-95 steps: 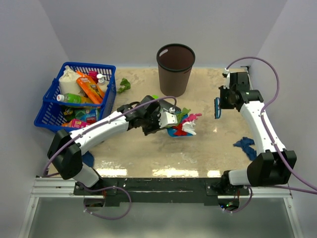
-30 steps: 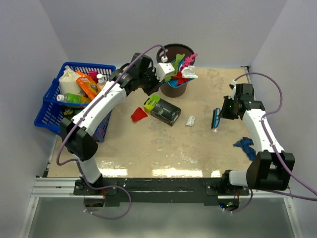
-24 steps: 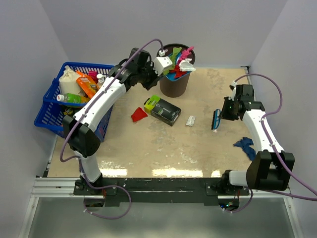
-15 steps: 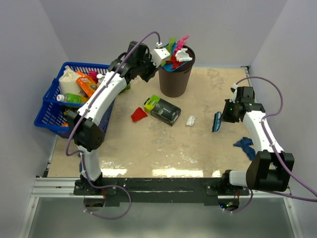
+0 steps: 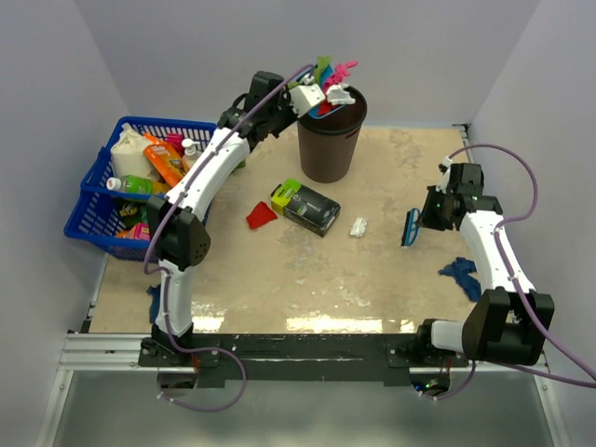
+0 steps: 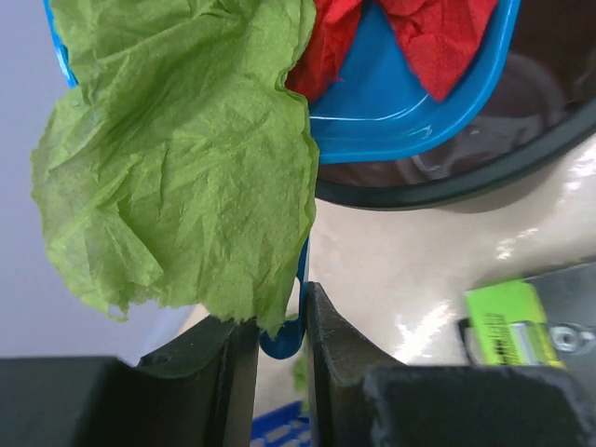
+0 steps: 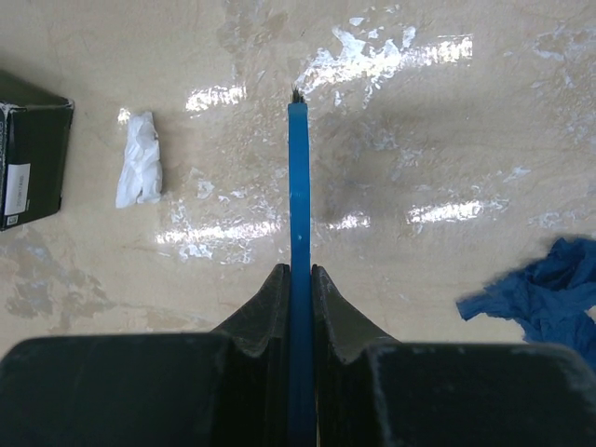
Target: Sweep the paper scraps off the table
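At upper centre my left gripper (image 6: 281,321) is clamped on the handle of the blue dustpan (image 6: 400,102), held over the rim of the brown bin (image 5: 331,140); paper scraps (image 5: 333,74) heap on it, a green one overhanging its edge; my right gripper (image 7: 298,279) pinches a blue brush (image 7: 298,177), right of centre. On the table (image 5: 279,279) a white scrap (image 5: 358,226) lies between brush and box (image 5: 307,207); a red scrap (image 5: 261,216) lies left of the box; a blue scrap (image 5: 461,270) sits near the right edge; bare surface runs from the box to the front rail.
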You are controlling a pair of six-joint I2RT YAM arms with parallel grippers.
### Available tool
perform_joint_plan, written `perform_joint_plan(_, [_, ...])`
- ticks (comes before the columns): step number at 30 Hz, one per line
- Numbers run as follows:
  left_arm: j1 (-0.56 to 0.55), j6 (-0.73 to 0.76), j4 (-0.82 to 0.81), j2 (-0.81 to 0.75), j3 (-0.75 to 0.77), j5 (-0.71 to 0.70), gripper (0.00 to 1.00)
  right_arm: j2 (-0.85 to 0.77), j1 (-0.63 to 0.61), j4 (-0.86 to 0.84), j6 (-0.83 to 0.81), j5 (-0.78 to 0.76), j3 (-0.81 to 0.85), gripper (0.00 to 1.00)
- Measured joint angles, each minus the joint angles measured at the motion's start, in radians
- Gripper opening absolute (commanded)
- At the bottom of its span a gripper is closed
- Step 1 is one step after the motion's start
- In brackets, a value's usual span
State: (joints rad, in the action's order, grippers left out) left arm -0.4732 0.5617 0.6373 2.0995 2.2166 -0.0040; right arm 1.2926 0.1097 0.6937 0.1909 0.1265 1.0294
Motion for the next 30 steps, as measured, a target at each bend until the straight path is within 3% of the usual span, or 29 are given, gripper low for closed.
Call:
perform_joint_plan(9, [0.000, 0.316, -0.148, 0.019, -0.017, -0.152, 0.00, -0.004, 0.014, -0.001, 0.007, 0.005, -0.005, 0.00])
perform_joint_plan(19, [-0.027, 0.740, -0.486, 0.000, -0.308, -0.331, 0.00, -0.004, 0.023, -0.006, 0.016, 0.026, -0.018, 0.00])
perform_joint_plan(30, [-0.076, 0.898, -0.703, -0.036, -0.413, -0.395, 0.00, -0.021, 0.037, -0.006, 0.027, 0.035, -0.055, 0.00])
